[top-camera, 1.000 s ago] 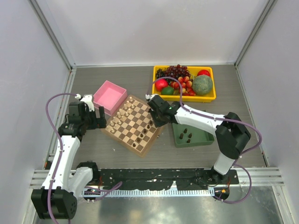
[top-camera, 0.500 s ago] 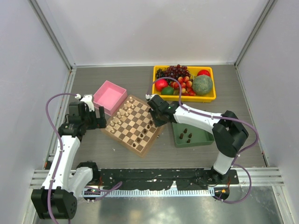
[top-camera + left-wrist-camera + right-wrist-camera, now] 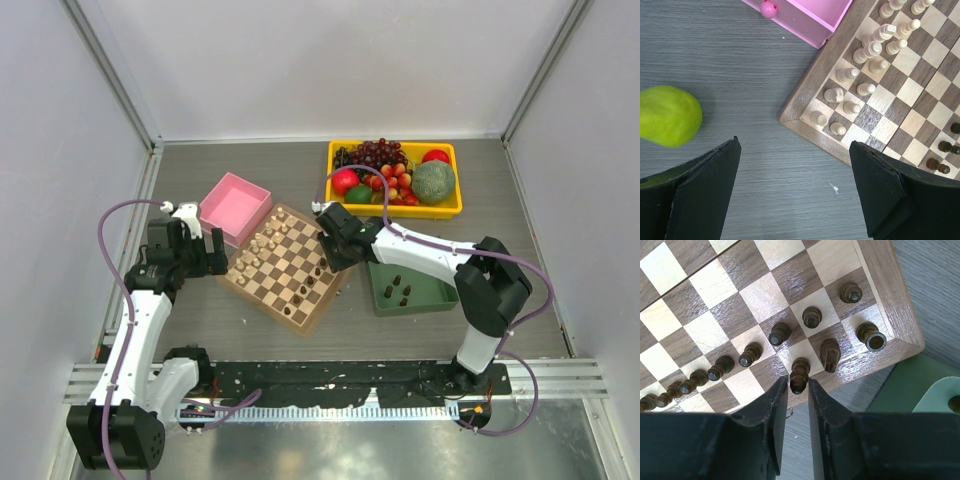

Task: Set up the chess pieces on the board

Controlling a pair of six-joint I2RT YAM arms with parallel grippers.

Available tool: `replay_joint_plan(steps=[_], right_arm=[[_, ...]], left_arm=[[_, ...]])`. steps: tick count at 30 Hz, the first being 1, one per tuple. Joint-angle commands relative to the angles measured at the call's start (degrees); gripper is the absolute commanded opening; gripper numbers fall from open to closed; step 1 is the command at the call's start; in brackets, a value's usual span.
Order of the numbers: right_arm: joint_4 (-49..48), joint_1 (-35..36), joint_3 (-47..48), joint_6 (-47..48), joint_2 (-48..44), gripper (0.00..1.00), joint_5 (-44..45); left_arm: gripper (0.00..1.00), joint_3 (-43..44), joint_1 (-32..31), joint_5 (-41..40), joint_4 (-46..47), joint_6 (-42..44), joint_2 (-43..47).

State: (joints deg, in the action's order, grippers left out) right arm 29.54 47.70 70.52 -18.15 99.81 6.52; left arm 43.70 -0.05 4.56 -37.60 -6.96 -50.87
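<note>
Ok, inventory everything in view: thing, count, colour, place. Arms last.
board: one, tan and brown checks, middle.
dark chess pieces: about thirteen, dark brown, board's right rows.
cream pieces: about fourteen, cream, board's left rows.
pink box: one, pink, behind board's left corner.
green tray: one, green, right of board, holding more dark pieces.
yellow tray: one, yellow, behind the board, holding fruit.
pear-like fruit: one, yellow-green, left of board.
left gripper: open, beside board's corner.
right gripper: jaws flanking one dark piece at board's edge.

My board (image 3: 285, 268) lies flat on the surface, turned cornerwise, checkered tan and dark brown. The dark chess pieces (image 3: 780, 333), tiny and near-black, stand upright in two rows along one edge.
</note>
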Motion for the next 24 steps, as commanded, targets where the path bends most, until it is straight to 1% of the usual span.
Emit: replay_joint_plan(steps=[1, 6, 9, 11, 14, 16, 18, 21, 23, 24], right_arm=[[-1.77, -0.07, 2.34, -0.13, -0.05, 0.31, -0.37], [-1.59, -0.15, 2.78, 0.14, -2.33, 0.37, -1.69], [-0.54, -0.07, 2.78, 0.57, -4.62, 0.39, -2.04], [0.08, -0.07, 2.0, 0.84, -7.08, 0.4, -1.69], [0.34, -0.85, -0.64, 0.93, -12.51, 0.45, 0.85], [0.69, -2.69, -3.19, 0.31, -16.13, 0.47, 2.95], [0.52, -6.03, -6.26, -0.47, -19.38, 0.47, 3.67], [-0.88, -13.66, -12.24, -1.1, -23.86, 0.47, 0.7], [-1.06, -17.53, -14.53, -1.01, -24.31, 0.49, -1.5], [-1.06, -18.34, -15.23, -0.66, -24.31, 0.5, -2.38]], left_arm=[[0.99, 1.91, -0.21, 0.45, 0.43, 0.81, 0.51], [0.99, 1.91, -0.21, 0.54, 0.52, 0.81, 0.51], [0.99, 1.91, -0.21, 0.54, 0.34, 0.81, 0.6], [0.99, 1.91, -0.21, 0.45, 0.34, 0.81, 0.6], [0.99, 1.91, -0.21, 0.36, 0.34, 0.81, 0.42], [0.99, 2.0, -0.21, 0.36, 0.34, 0.81, 0.51], [0.99, 1.91, -0.21, 0.45, 0.34, 0.81, 0.6], [0.99, 1.91, -0.21, 0.45, 0.34, 0.81, 0.51], [0.99, 2.0, -0.21, 0.63, 0.34, 0.81, 0.34], [0.99, 2.0, -0.21, 0.63, 0.43, 0.72, 0.33]])
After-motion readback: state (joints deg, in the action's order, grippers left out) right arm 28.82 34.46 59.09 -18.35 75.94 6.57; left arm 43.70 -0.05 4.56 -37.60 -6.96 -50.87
